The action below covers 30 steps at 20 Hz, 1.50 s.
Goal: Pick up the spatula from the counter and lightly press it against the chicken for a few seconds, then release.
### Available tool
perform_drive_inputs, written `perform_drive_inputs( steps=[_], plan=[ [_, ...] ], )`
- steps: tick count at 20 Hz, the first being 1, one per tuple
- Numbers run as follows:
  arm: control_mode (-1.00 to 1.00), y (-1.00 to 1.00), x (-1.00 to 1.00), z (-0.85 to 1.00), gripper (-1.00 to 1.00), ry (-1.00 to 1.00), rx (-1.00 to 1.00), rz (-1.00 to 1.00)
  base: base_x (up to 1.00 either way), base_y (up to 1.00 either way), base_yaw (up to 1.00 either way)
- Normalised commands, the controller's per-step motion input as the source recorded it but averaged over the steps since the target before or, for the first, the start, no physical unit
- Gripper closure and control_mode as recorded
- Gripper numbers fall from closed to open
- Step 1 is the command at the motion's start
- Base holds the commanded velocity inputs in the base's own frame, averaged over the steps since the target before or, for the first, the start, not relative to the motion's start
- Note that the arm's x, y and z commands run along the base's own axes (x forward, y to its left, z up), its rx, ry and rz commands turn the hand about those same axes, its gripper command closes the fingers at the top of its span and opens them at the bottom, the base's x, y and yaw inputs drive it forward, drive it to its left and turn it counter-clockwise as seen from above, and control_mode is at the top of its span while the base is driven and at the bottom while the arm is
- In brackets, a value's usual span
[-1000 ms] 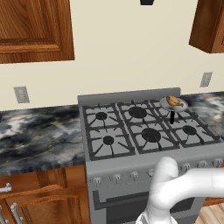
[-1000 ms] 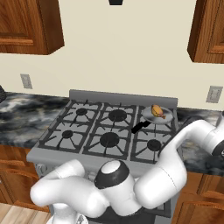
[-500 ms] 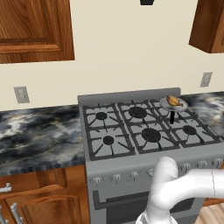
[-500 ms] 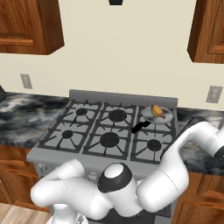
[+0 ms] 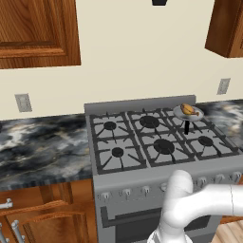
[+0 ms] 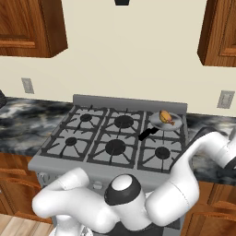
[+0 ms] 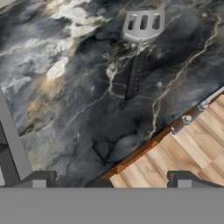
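The cream wall (image 5: 137, 57) runs behind everything, with brown wooden upper cabinets (image 5: 38, 28) (image 6: 27, 23) hung on it to either side. Below lies the dark marbled bench (image 5: 42, 147) (image 6: 14, 124) (image 7: 87, 87), grey and black with pale and amber veins, and wooden lower cabinets (image 5: 47, 213) stand under it. A grey six-burner stove (image 5: 142, 182) (image 6: 60, 159) is set into the bench, with black grates on top and a row of knobs along its front. Any marks on the knobs are too small to read.

The white arm (image 5: 199, 204) (image 6: 184, 184) bends low in front of the stove and reaches out to the stove's right, over the bench there.

On the rear right burner sits a small grey pan (image 5: 197, 115) (image 6: 156, 122) with a black handle pointing toward the front of the stove. The chicken (image 5: 188, 110) (image 6: 166, 117) lies in it — a golden-brown piece.

The spatula (image 7: 135, 70) lies flat on the bench in the hand view. Its slotted grey head is toward the top of that view, and its dark ribbed handle points down toward the bench's front edge. Past that edge there is plank floor (image 7: 192, 148) and a silver drawer pull (image 7: 205, 103).

White outlet plates (image 5: 22, 102) (image 6: 28, 85) sit on the wall above the bench.

The fingers (image 7: 37, 180) stand wide apart at the bottom of the hand view — empty, well apart from the spatula.
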Motion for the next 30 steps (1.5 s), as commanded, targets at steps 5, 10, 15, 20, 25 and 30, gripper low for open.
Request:
perform_drive_inputs(
  steps=[5, 10, 15, 20, 25, 30],
  plan=[
    [-1.00, -0.01, 0.14, -0.07, -1.00, 0.00, -0.02, -0.03, 0.00, 0.00, 0.00],
    [-1.00, -0.04, 0.15, -0.10, -1.00, 0.00, -0.01, -0.02, 0.00, 0.00, 0.00],
    [-1.00, -0.09, 0.17, -0.14, -1.00, 0.00, -0.01, -0.03, 0.00, 0.00, 0.00],
    [-1.00, -0.16, 0.17, -0.11, -1.00, 0.00, -0.03, -0.06, 0.00, 0.00, 0.00],
    [-1.00, -0.28, 0.13, -0.04, -1.00, 0.00, -0.03, -0.06, 0.00, 0.00, 0.00],
    [-1.00, -0.26, 0.18, -0.04, -1.00, 0.00, -0.01, -0.04, 0.00, 0.00, 0.00]
  ],
)
